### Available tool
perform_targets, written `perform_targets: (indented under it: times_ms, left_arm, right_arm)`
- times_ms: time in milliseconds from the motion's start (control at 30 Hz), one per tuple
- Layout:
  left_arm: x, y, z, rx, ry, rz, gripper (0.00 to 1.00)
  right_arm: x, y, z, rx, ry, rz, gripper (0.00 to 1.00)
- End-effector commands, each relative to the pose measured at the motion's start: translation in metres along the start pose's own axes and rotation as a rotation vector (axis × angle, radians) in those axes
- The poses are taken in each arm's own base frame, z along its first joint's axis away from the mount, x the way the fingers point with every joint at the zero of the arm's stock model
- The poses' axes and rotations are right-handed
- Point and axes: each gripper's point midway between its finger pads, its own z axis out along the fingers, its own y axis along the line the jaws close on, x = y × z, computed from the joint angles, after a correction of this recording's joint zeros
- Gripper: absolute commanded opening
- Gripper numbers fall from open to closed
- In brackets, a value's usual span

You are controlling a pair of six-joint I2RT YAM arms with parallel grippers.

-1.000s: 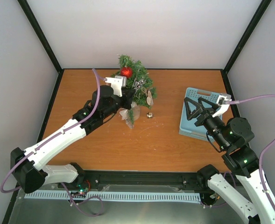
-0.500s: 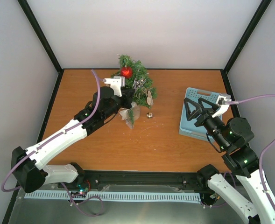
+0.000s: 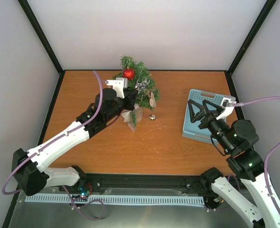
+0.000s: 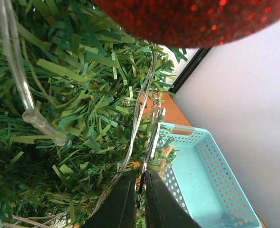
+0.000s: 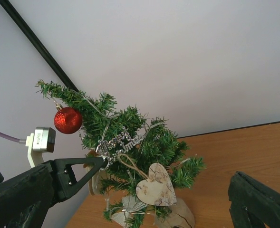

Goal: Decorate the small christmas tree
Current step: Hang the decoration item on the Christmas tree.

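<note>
The small christmas tree (image 3: pixel 140 88) stands at the back middle of the table and leans a little. A red glitter bauble (image 3: pixel 128 73) hangs near its top and a wooden heart (image 5: pixel 155 187) hangs lower down. My left gripper (image 4: pixel 140 173) is pushed into the branches, shut on the thin silver "Merry Christmas" script ornament (image 5: pixel 123 141). That ornament shows edge-on (image 4: pixel 154 137) in the left wrist view, with the bauble (image 4: pixel 192 19) just above. My right gripper (image 3: pixel 205 105) hovers open and empty over the blue basket (image 3: pixel 193 129), facing the tree (image 5: pixel 130 137).
A small gold ornament (image 3: pixel 152 117) lies on the wooden table just right of the tree's base. The blue perforated basket (image 4: pixel 211 185) sits at the right side. Black frame posts and white walls enclose the table.
The left arm has crept very slightly at the tree. The tree, the ornaments and the right arm stand as before.
</note>
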Motion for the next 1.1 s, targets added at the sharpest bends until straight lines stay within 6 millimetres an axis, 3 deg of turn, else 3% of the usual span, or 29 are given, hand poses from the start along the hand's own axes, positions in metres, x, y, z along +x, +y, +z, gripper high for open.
perform_targets:
  times_ms: [0,600,1067]
  left_arm:
    - [-0.012,-0.001,0.0,0.003,-0.039,-0.006,0.07]
    - [-0.015,-0.002,-0.006,0.008,-0.047,0.002,0.19]
    - [-0.023,-0.004,-0.022,0.01,-0.061,0.013,0.43]
  right_arm:
    - [-0.009,0.005,-0.005,-0.011,-0.026,-0.011,1.0]
    - [-0.003,0.003,-0.002,-0.014,-0.014,0.005,1.0]
    - [0.005,-0.008,0.002,0.035,0.02,-0.086,1.0]
